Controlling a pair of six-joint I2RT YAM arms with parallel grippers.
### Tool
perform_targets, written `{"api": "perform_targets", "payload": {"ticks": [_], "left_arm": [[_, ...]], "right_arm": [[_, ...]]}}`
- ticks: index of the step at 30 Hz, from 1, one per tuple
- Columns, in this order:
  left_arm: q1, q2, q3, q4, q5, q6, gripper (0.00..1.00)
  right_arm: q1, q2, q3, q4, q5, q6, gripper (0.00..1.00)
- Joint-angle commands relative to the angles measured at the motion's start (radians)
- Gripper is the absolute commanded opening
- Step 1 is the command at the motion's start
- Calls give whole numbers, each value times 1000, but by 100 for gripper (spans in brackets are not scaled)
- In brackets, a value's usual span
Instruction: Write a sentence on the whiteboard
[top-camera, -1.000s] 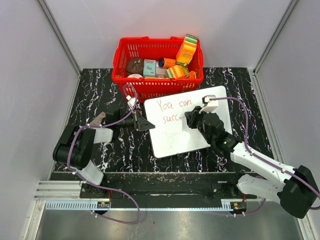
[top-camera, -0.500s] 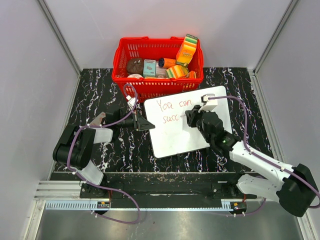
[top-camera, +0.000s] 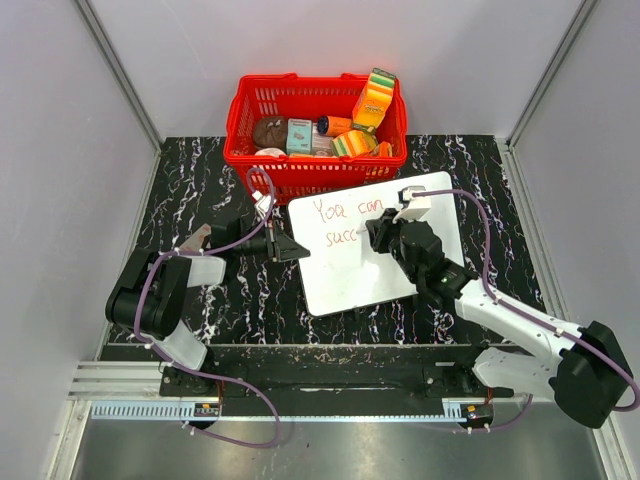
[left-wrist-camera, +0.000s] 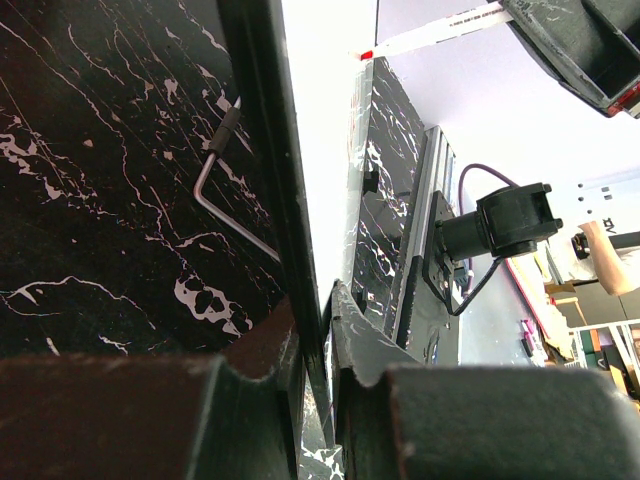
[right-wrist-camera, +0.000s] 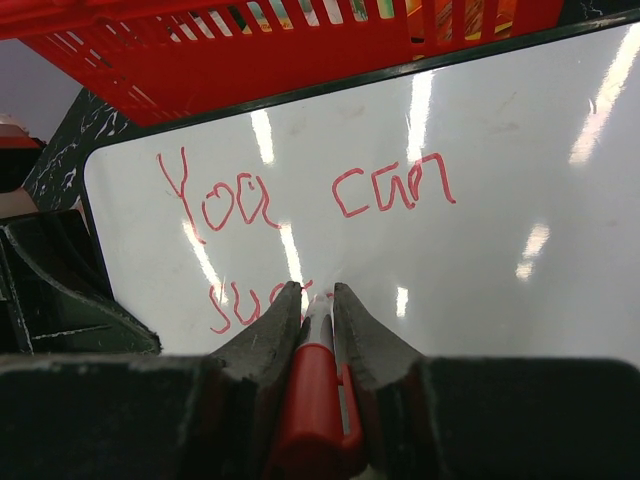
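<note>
One whiteboard (top-camera: 350, 275) stands tilted on the black marbled table (top-camera: 200, 180) just before the single red basket (top-camera: 250, 150), its red sentence (right-wrist-camera: 300, 195) reading "You can" over "succ", the right gripper (right-wrist-camera: 310, 295) clamping one red marker (right-wrist-camera: 312, 385) there, the left gripper (left-wrist-camera: 320, 305) pinching the board's left edge.

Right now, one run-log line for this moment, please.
left gripper: shut on board edge | right gripper: shut on marker, tip at second line | writing: "You can succ", unfinished

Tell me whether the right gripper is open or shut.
Shut: the right gripper clamps the red marker, tip on the whiteboard.
</note>
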Motion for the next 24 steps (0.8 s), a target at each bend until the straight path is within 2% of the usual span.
{"api": "perform_targets", "payload": {"ticks": [1, 24], "left_arm": [[-18, 5, 12, 47, -4, 84, 0], [-18, 5, 11, 49, -4, 86, 0]], "right_arm": [[5, 6, 35, 24, -2, 8, 0], [-18, -6, 49, -16, 104, -17, 0]]}}
